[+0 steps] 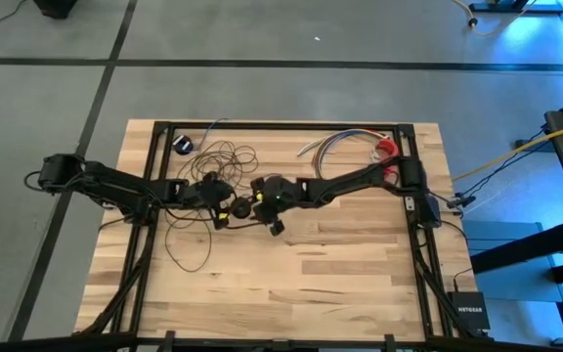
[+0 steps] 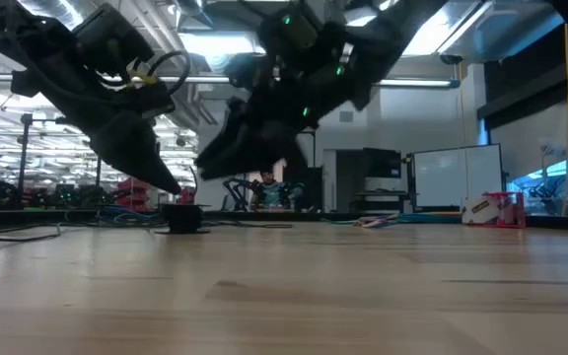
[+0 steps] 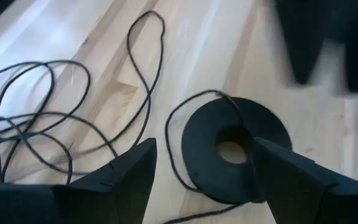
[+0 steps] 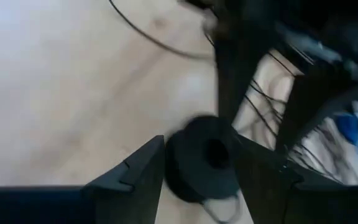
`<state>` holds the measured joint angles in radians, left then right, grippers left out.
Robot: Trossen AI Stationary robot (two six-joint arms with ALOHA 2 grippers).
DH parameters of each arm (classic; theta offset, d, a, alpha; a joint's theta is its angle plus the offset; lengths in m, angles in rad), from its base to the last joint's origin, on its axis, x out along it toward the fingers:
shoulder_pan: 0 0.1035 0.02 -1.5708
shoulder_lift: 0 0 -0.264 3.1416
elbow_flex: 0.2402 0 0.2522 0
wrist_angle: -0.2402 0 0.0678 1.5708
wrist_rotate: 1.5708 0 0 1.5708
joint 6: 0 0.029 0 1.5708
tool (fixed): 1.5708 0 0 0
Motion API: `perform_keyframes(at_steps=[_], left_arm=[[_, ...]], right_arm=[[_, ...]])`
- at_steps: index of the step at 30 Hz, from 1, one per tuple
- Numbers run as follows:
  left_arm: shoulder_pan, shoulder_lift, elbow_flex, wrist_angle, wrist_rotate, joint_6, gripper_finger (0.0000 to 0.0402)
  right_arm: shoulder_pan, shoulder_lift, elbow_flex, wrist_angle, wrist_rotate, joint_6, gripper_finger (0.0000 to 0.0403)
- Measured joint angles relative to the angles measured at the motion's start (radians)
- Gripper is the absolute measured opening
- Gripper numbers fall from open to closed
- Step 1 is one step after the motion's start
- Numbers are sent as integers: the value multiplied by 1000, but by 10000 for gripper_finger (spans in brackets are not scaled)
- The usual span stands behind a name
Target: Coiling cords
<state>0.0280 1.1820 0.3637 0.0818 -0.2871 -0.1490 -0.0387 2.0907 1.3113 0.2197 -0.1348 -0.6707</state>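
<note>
Both tools open: left tool (image 3: pixel 197 180) and right tool (image 4: pixel 201 180) flank the black spool (image 3: pixel 234 149); close squarely, sparing the loose cord (image 3: pixel 48 124).

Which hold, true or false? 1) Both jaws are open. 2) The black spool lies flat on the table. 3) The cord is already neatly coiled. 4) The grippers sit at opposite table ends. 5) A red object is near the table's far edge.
1) True: left gripper and right gripper both gape.
2) True: the flat black ring-shaped spool lies on the light wooden table.
3) False: the thin dark cord sprawls in loose loops.
4) False: they meet mid-table.
5) True: small red object.
</note>
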Motion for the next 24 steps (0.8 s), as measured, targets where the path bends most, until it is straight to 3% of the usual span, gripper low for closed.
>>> perform_keyframes(at_steps=[15,24], left_arm=[[-2,-3,1,4,2,-16,253],[-2,-3,1,4,2,-53,253]], right_arm=[[21,109,2,130,159,-203,188],[19,115,1,143,180,-281,181]])
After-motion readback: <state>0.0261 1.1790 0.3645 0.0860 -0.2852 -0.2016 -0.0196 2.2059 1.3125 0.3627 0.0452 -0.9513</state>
